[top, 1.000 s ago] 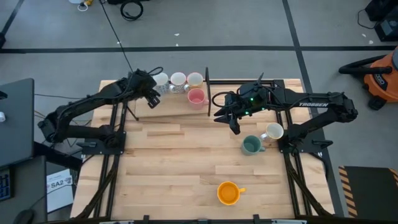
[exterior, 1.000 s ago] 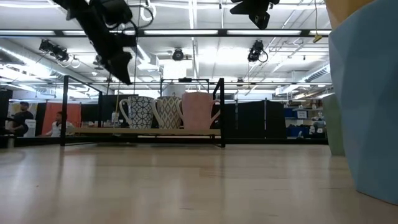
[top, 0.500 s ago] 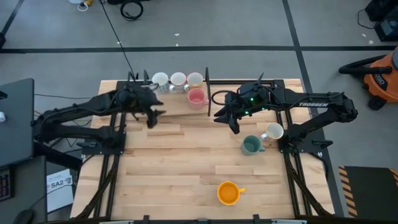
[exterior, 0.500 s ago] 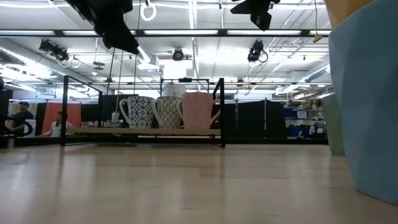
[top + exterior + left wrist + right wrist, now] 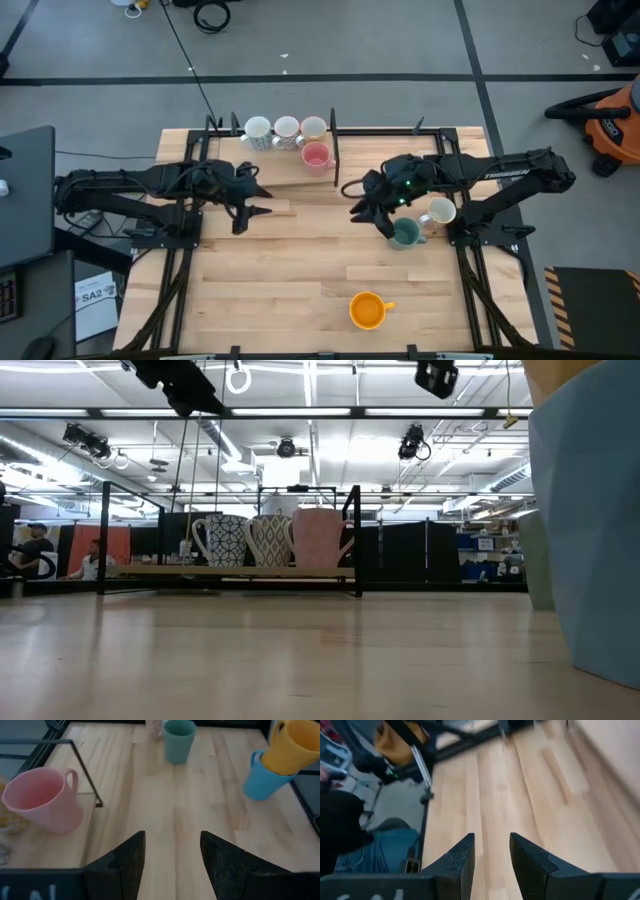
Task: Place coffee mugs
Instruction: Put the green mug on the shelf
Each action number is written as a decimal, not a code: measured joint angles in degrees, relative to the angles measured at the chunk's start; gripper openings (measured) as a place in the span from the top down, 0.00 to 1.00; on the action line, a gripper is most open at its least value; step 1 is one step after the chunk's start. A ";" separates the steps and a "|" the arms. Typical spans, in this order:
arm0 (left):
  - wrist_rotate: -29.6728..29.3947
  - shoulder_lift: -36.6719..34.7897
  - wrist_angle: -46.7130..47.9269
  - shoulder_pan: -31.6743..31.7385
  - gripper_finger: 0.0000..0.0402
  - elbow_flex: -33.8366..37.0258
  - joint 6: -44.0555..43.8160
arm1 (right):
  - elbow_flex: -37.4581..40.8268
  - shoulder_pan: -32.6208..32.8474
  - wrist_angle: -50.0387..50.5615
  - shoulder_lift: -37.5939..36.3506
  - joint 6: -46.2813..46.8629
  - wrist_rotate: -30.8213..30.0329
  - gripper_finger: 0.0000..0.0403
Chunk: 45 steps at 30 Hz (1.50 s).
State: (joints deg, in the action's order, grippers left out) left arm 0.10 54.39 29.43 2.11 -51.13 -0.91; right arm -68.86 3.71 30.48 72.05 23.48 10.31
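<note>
Left jaws (image 5: 252, 197) standing wide and empty, hovering over bare bench (image 5: 290, 280) planks just in front of the rack (image 5: 270, 150). Right jaws (image 5: 372, 210) parted to a moderate gap, gripping nothing, hanging beside the dark green mug (image 5: 403, 234) without visibly touching it.

Sitting in the rack at the bench's far edge: four mugs, namely three white or cream ones (image 5: 285, 129) in a row and the pink mug (image 5: 317, 156) just in front of the third. Showing no visible contents: pink mug interior, as seen from the left wrist view (image 5: 37, 800).

Standing on open bench: dark green mug, touching or nearly touching a white mug (image 5: 439, 212) near the right arm; orange mug (image 5: 368, 310) stacked in the light blue mug near the front edge, handle pointing right.

Appearing only in part: light blue mug (image 5: 262, 775), stacked under the tilted yellow-orange mug in the left wrist view and filling the right edge of the low view (image 5: 590, 530); not findable in the high view. Counting seven mugs from above, eight or more with the blue one.
</note>
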 joint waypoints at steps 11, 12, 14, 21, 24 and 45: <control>-0.05 0.00 -0.33 -1.68 0.51 0.00 0.04 | 0.00 3.40 19.00 -0.02 2.05 -7.73 0.68; -0.06 0.00 -0.39 -1.66 0.51 0.00 0.04 | 0.00 3.27 20.54 -0.02 1.03 -7.86 0.68; -0.04 0.02 -0.83 -1.66 0.51 0.00 0.02 | 0.00 2.73 23.34 -0.02 -1.45 -9.15 0.68; -0.05 0.02 -1.27 -1.66 0.51 0.00 0.05 | 0.00 0.37 33.46 -0.02 -6.55 -11.83 0.68; -0.06 0.02 -1.29 -1.66 0.51 0.00 0.04 | 1.41 -0.31 35.54 -0.16 -6.55 -12.36 0.68; -0.04 0.03 -1.38 -1.66 0.51 0.00 0.04 | 19.08 -4.24 27.54 -0.07 -4.10 -8.19 0.68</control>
State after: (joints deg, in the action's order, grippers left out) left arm 0.05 54.42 28.05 0.45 -51.13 -0.86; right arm -49.78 -0.54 58.02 71.99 19.37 2.12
